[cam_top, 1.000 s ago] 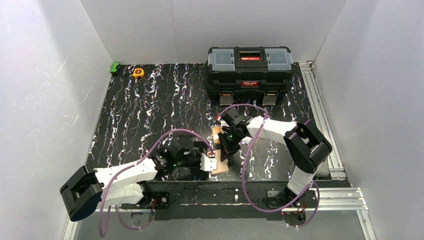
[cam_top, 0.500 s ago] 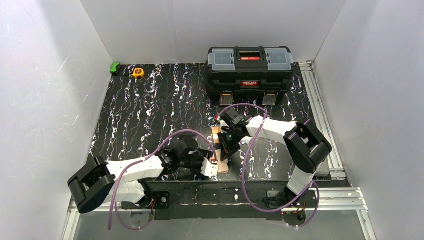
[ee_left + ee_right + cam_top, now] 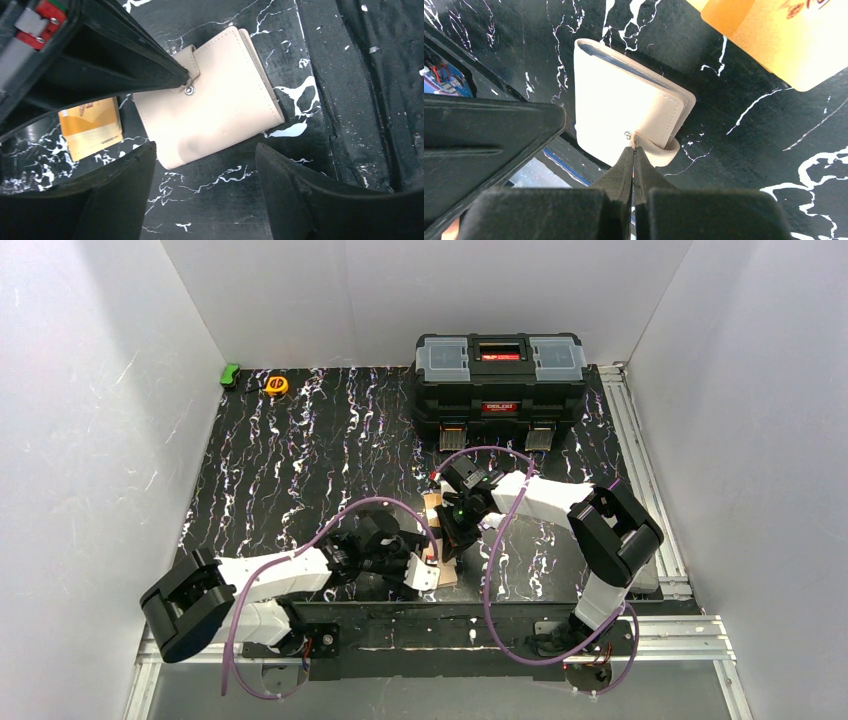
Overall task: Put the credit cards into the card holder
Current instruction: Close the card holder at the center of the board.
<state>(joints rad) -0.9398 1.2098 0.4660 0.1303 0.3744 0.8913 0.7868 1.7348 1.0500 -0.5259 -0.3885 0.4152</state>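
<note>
desk (image 3: pixel 300 470): black with white streaks | big black toolbox (image 3: pixel 500 390) is sitting at the far edge | yellow tape measure (image 3: pixel 276 385) and small green thing (image 3: pixel 231 374) are lying in the far left corner | cream card holder (image 3: pixel 210 100) is lying folded near the front edge | orange card (image 3: pixel 92 127) is lying just beside it

White-shelled arms (image 3: pixel 270 575) with black joints, looping purple cables (image 3: pixel 486 590), and matte black wedge-shaped pincer fingers (image 3: pixel 300 200).

No legible text. Red label (image 3: pixel 499 407) on toolbox (image 3: pixel 500 385) too small; print on orange card (image 3: pixel 91 128) blurred.
</note>
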